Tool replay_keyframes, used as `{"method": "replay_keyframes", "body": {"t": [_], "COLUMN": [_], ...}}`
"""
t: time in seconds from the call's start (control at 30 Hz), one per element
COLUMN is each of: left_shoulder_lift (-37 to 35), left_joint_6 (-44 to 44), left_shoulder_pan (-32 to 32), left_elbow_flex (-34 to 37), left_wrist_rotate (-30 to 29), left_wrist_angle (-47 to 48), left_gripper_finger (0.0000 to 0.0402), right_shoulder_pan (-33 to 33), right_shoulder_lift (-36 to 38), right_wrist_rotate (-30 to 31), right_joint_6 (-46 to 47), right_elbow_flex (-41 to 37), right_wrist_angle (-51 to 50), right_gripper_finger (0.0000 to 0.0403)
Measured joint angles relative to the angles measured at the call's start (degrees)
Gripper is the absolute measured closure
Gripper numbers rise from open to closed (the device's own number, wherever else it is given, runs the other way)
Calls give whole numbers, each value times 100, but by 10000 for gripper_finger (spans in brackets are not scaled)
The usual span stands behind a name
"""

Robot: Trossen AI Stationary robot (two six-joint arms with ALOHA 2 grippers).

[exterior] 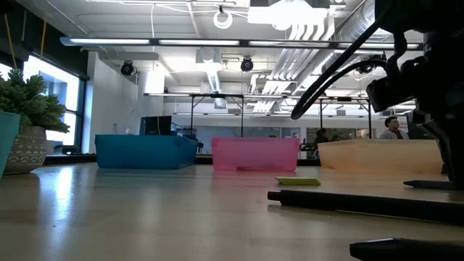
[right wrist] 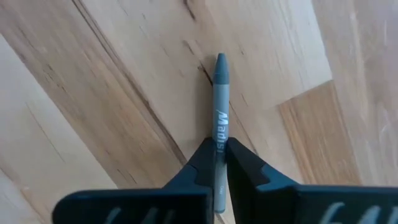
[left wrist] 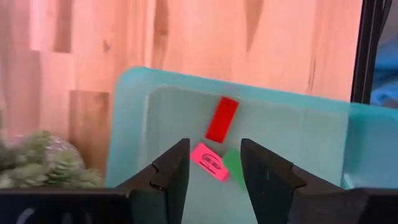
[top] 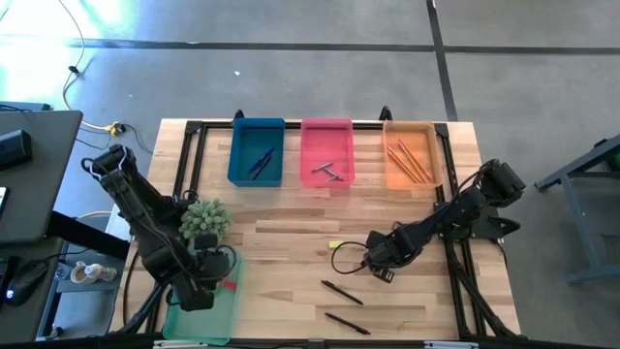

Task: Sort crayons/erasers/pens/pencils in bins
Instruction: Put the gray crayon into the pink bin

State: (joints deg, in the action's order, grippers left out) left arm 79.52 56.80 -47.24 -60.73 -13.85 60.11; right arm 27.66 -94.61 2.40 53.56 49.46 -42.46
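Observation:
My right gripper point(top: 373, 260) is low over the table's middle right and is shut on a short grey crayon point(right wrist: 221, 106). My left gripper point(left wrist: 214, 168) is open above the translucent green bin point(top: 208, 315) at the near left. In that bin lie a red block point(left wrist: 222, 119), a pink eraser point(left wrist: 209, 160) and a green eraser point(left wrist: 235, 165). A yellow eraser point(top: 335, 243) lies flat on the wood beside my right gripper. Two black pens point(top: 342, 292) point(top: 347, 323) lie flat nearer the front edge. The blue bin point(top: 257, 150) holds pens, the pink bin point(top: 326, 153) crayons and the orange bin point(top: 412, 155) pencils. My right gripper pinches the crayon's back part point(right wrist: 219, 148) between its two fingers, which lie along the crayon. The printed wrapper and the pointed tip point(right wrist: 221, 62) stick out ahead of the fingertips. Whether the tip rests on the wood or hangs just above it, I cannot tell.
A small potted plant point(top: 205, 220) stands just behind the green bin, close to my left arm. A black frame point(top: 194, 131) runs along the table's far and side edges. Bare wood lies between the far bins and the pens.

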Motion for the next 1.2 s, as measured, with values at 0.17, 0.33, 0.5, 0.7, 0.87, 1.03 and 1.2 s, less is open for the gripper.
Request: {"method": "replay_keyframes", "body": {"t": [0.17,0.33,0.5,0.7,0.87,1.03,1.2], "left_shoulder_lift": [-293,-567,-746,-819,-819,-819,-819], "left_joint_6": [-44,-46,-46,-48,-186,-537,-841], "left_shoulder_pan": [2,2,3,2,163,549,1039], "left_elbow_flex": [0,0,0,0,0,0,0], "left_wrist_rotate": [-460,-912,-1470,-2138,-2488,-2498,-2500], "left_wrist_angle": [27,22,14,13,4,2,-3], "left_gripper_finger": [279,280,280,280,280,280,280], "right_shoulder_pan": [-17,-38,-196,-565,-1014,-1633,-2338], "right_shoulder_lift": [-6,-4,0,8,11,13,15], "right_wrist_rotate": [164,211,588,1028,1305,1484,1517], "right_joint_6": [42,64,148,-11,-352,-898,-1588], "right_elbow_flex": [148,312,606,1090,1519,1913,2226], "right_wrist_angle": [233,522,738,788,785,777,770], "right_gripper_finger": [400,400,400,400,400,400,400]}}
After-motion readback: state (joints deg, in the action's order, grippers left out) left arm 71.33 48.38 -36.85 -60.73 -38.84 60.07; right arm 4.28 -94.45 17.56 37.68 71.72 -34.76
